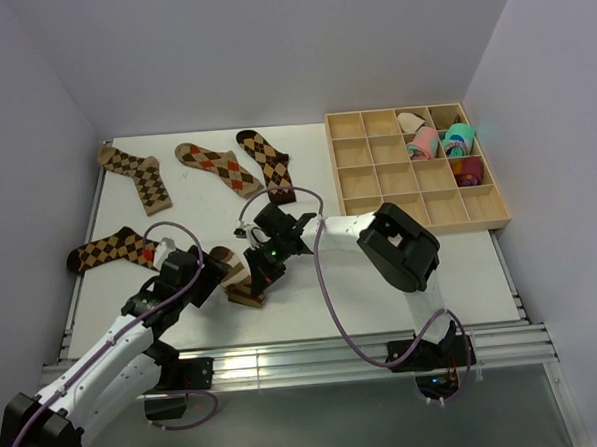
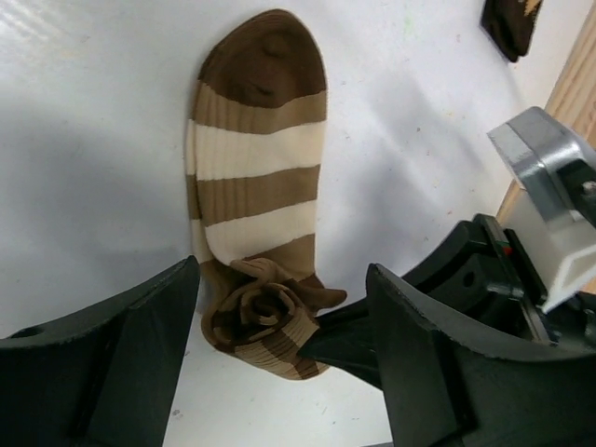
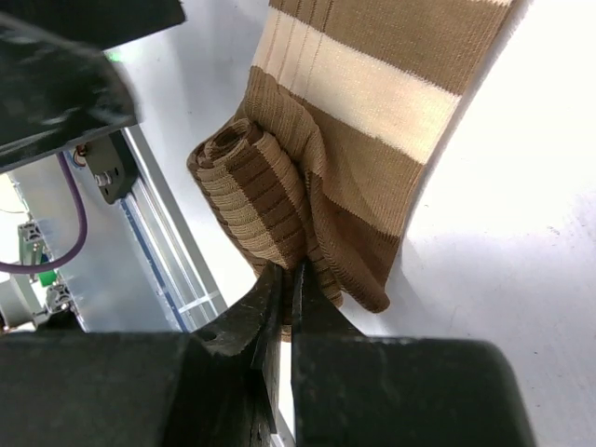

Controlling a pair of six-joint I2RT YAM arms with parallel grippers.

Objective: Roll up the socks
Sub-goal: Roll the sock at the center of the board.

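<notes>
I see the striped sock (image 2: 256,186) lying flat on the table (image 1: 402,278), left of centre and towards the near edge. Its near end is wound into a small roll (image 2: 261,321). My right gripper (image 3: 287,279) has its jaws pressed together, pinching the fabric at the roll's edge. My left gripper (image 2: 282,289) stands spread, one finger on either side of the roll and not touching it. Four argyle socks (image 1: 218,168) lie flat, farther back and to the left.
</notes>
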